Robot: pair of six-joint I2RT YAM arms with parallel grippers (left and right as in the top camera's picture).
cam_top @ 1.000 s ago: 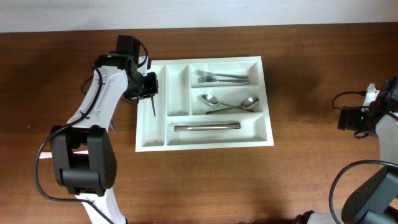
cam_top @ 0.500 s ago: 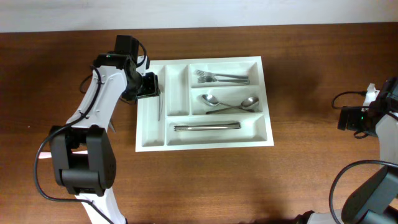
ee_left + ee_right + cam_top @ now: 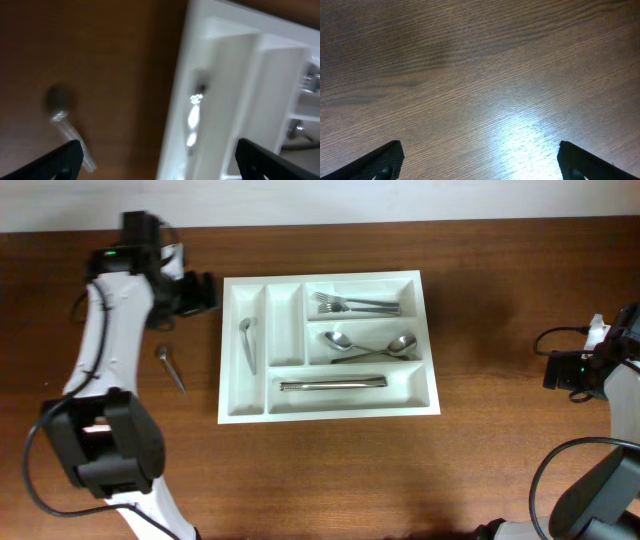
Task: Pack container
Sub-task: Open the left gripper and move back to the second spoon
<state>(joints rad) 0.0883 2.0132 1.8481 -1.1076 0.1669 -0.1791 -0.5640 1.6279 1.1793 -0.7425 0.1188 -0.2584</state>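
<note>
- Five compartments divide the white container (image 3: pixel 330 409), set mid-counter (image 3: pixel 330 480); two narrow ones stand upright at its left end, three long ones lie across the rest
- one spoon (image 3: pixel 247 343) lies in the leftmost narrow compartment
- forks (image 3: pixel 355 305) rest in the top long compartment; two crossed spoons (image 3: pixel 370 347) in the middle one; long straight utensils (image 3: pixel 333 384) in the bottom one
- a small loose spoon (image 3: pixel 170 367) lies on the wood just left of the container, apart from it
- the left arm (image 3: pixel 100 350) moves away from the container's upper left corner; the left jaws are spread wide, gripping nothing
- the right arm (image 3: pixel 625 380) sits at the counter's right edge, well apart from the container; the right jaws are spread wide over bare wood
</note>
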